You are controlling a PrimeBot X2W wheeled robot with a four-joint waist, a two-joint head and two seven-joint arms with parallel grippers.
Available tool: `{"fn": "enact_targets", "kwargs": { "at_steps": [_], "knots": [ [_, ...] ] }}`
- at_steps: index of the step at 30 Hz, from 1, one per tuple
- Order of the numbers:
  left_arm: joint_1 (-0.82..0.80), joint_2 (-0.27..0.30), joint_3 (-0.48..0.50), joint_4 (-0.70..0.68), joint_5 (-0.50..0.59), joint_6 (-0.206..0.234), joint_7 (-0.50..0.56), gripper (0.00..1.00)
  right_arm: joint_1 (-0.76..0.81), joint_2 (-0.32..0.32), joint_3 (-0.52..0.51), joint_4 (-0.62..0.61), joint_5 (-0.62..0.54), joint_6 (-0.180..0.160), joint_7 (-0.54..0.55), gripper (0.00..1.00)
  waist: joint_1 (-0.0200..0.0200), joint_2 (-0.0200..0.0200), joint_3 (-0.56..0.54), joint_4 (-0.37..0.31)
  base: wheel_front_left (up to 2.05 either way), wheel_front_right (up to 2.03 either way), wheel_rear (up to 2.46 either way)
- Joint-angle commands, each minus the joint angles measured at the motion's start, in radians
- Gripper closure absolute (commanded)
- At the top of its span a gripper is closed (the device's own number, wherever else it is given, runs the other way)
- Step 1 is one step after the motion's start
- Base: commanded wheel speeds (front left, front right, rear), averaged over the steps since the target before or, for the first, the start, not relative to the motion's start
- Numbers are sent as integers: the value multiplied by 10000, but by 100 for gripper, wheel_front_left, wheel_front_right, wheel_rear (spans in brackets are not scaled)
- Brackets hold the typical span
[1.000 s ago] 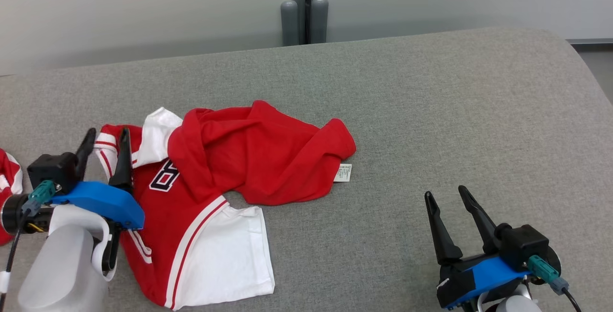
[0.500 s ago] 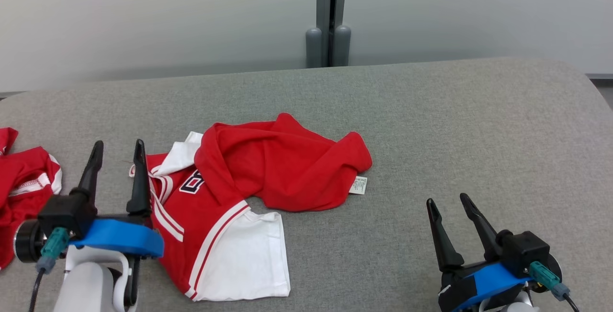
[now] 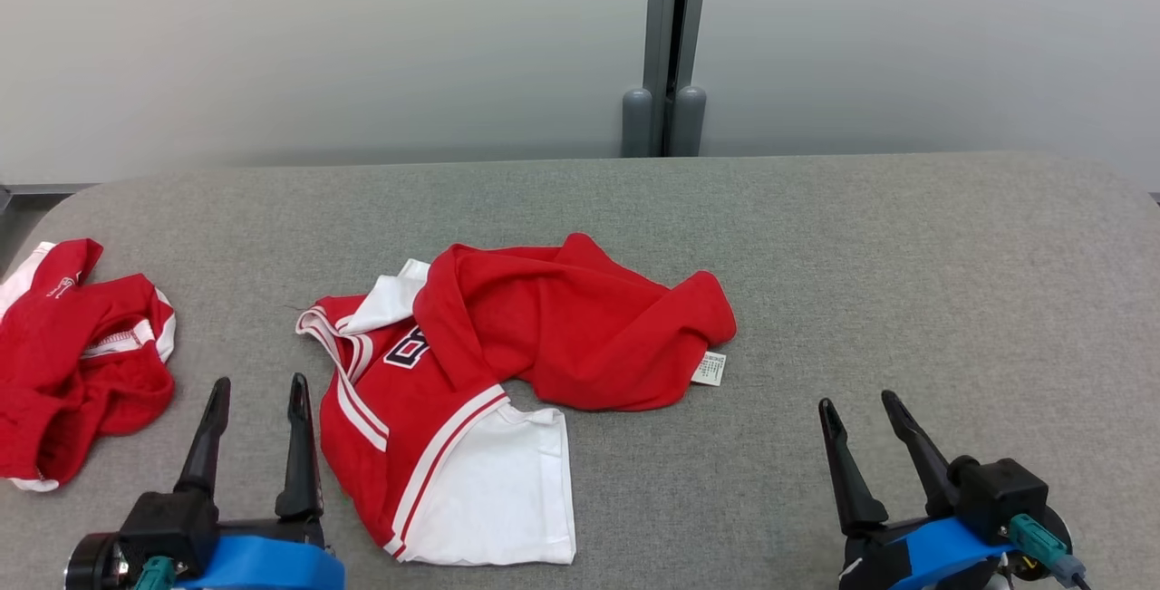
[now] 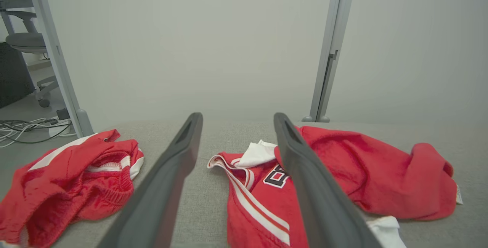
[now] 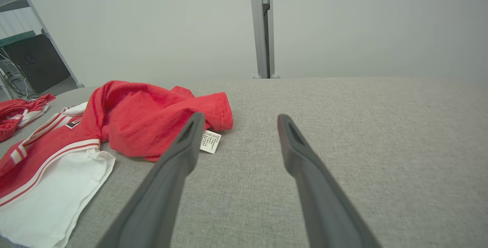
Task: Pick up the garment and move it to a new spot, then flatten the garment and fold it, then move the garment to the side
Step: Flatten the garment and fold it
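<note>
Spreading across the head view is a grey, woven-fabric table top [image 3: 906, 282] with rounded corners. Pale wall panels [image 3: 317, 46] joined by a grey metal post [image 3: 666, 46] stand behind it. The head camera has turned since a second ago, so the whole picture has slid right and down and more of the table's left end shows.

The crumpled red-and-white sports jersey with a dark number [image 3: 562, 336] lies on the table left of centre. Its red body is bunched toward the post, and a white panel with red stripes is spread flat toward the robot. Its shape looks unchanged. A second rumpled red garment with white trim [image 3: 82, 363] sits well apart at the table's left end.

The left gripper [image 3: 258, 382], with two long dark fingers on a blue mount, has drawn back. A second ago its tips stood at the jersey's striped sleeve edge. Now it hovers just beside the jersey on the near-left, not touching it, with its jaws spread wide and nothing between them. The right gripper [image 3: 856, 400] holds its place at the lower right over bare fabric, also spread wide and empty.

A small white care label [image 3: 710, 369] sticks out at the jersey's right hem.
</note>
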Motion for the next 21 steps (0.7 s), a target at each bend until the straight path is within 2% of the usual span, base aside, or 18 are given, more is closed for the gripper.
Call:
{"fn": "enact_targets", "kwargs": {
  "at_steps": [1,15,21],
  "knots": [
    [129,-44,11,-21,56,-6,-2,0,175,-17,-37,24,61,5,-37,0,1,2,-8,18,0,0,0],
    [-38,-180,-118,167,216,-7,-3,0,-9,-15,-178,242,91,5,-37,0,1,2,65,233,0,0,0],
    [-143,-215,-245,136,160,-7,-3,0,-840,-44,-86,371,-331,5,-37,0,1,2,239,542,0,0,0]
  ]
}}
